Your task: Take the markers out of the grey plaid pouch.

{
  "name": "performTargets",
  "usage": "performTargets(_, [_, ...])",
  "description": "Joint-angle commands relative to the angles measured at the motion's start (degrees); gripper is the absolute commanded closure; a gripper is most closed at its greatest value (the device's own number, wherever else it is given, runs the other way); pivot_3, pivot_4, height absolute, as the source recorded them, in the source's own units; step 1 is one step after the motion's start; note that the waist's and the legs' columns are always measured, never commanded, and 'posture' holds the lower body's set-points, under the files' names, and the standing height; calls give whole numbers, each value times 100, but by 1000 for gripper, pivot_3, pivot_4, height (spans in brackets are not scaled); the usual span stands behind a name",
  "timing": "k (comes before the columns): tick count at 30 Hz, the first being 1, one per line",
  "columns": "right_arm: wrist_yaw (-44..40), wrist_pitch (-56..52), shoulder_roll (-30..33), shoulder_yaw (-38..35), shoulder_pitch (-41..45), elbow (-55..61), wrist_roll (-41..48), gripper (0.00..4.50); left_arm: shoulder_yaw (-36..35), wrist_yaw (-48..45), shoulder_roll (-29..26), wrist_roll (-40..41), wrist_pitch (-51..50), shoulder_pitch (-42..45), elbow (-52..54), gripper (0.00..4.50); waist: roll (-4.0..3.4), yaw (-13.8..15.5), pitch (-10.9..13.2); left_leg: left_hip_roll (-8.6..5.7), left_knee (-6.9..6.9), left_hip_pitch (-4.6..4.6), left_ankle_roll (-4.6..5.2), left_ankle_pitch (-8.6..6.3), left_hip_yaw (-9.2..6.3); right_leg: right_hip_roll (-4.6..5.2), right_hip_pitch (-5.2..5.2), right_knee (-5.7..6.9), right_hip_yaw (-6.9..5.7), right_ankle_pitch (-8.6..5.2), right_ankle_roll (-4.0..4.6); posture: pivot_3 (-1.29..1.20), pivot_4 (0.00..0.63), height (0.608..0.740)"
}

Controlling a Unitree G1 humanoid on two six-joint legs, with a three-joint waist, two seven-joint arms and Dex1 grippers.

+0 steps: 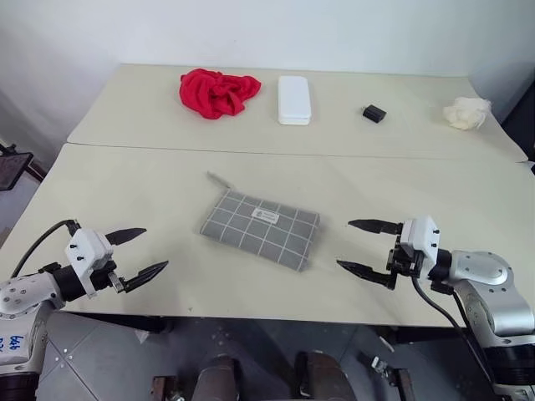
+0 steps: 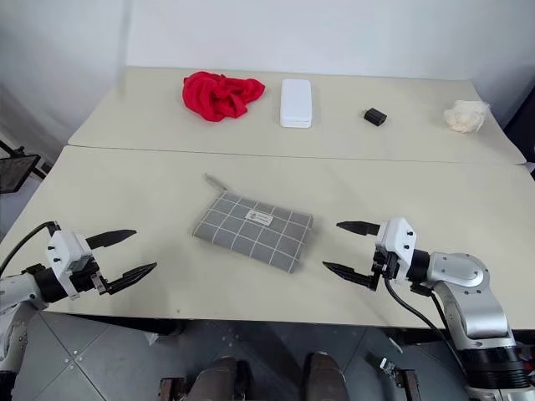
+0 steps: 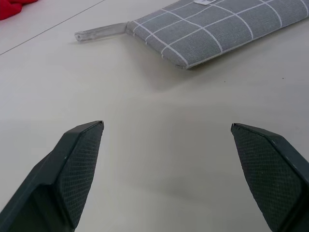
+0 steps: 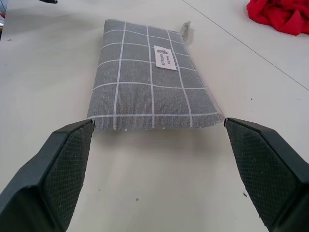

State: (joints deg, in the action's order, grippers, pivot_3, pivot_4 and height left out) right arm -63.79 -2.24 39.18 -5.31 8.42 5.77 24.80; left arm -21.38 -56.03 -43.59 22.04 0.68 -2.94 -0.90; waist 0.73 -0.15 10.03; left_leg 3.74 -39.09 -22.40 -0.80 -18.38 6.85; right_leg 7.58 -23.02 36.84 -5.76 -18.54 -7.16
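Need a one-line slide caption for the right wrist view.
Open right gripper faces the closed grey plaid pouch lying flat on the table.

Bare table [image 1: 167, 192] around pouch [image 1: 262, 228]

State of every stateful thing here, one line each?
grey plaid pouch: flat on the near table, appears zipped shut, no markers showing
white case: lid closed
red cloth: crumpled
left gripper: open, empty
right gripper: open, empty
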Motion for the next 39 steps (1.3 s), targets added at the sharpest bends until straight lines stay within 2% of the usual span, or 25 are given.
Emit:
performTargets(1, [22, 131, -44, -57, 43, 54, 19, 0, -56, 35, -21, -3, 38, -42, 49, 16, 0, 2, 0, 0, 0, 0, 0, 0, 0, 0, 0, 0, 0, 0, 0, 0, 150, 740])
performTargets(13, [55, 220, -123, -77, 62, 34, -32, 0, -78, -157, -39, 457, -637, -59, 262, 16, 0, 1, 0, 0, 0, 0, 0, 0, -1, 0, 0, 1, 0, 0, 0, 0, 150, 740])
performTargets(19, [176, 145, -247, -129, 180, 162, 130, 0, -97, -227, -132, 922, -1547, 107, 367, 16, 0, -4, 0, 0, 0, 0, 0, 0, -1, 0, 0, 1, 0, 0, 0, 0, 150, 740])
performTargets(22, [438, -218, -362, -228, 142, 478, 413, 0, -285, -89, -211, 1369, -2434, 104, 536, 16, 0, -4, 0, 1, 0, 0, 0, 0, -3, 0, 0, 2, 0, 0, 0, 0, 150, 740])
performTargets(25, [686, -822, -282, -386, 147, 899, 841, 0, -725, -91, -441, 2344, -3824, 68, 501, 16, 1, -8, 1, 2, 0, 0, 0, 0, -4, 0, 0, 3, 1, 0, 0, 0, 150, 740])
performTargets(29, [766, -1709, 67, -611, 145, 1354, 1436, 0, -1011, -113, -876, 3062, -5277, 177, 129, 16, 0, -3, 2, 4, 1, 3, 0, -1, -12, 0, 0, 2, 4, 0, 0, 0, 150, 740])
performTargets(32, [606, -2084, 439, -736, 101, 1546, 1641, 0, -1067, 286, -1127, 3527, -6600, 698, -469, 16, 1, 13, 2, 0, 2, 2, 1, -1, -13, 1, 3, 1, 3, -1, 1, 0, 150, 740])
performTargets(33, [523, -2048, 562, -749, 109, 1539, 1555, 0, -1057, 421, -1151, 3565, -6882, 887, -666, 16, 1, 16, 2, 0, 2, 3, 1, -2, -13, 0, 3, -1, 3, -1, 1, 0, 150, 740])
performTargets(36, [273, -957, 773, -638, 268, 1207, 619, 0, -844, 707, -1113, 3491, -7431, 1439, -1112, 16, 3, 7, 2, -3, 1, 5, 3, -2, -10, 0, 11, -5, 1, -1, 1, 0, 150, 740])
performTargets(39, [500, -831, 498, -709, 432, 1050, 677, 0, -670, 775, -1002, 3488, -7776, 1847, -1265, 16, 7, -8, 3, -2, 3, 6, -1, -3, -8, -3, 11, -3, 1, -1, 1, 0, 150, 740])
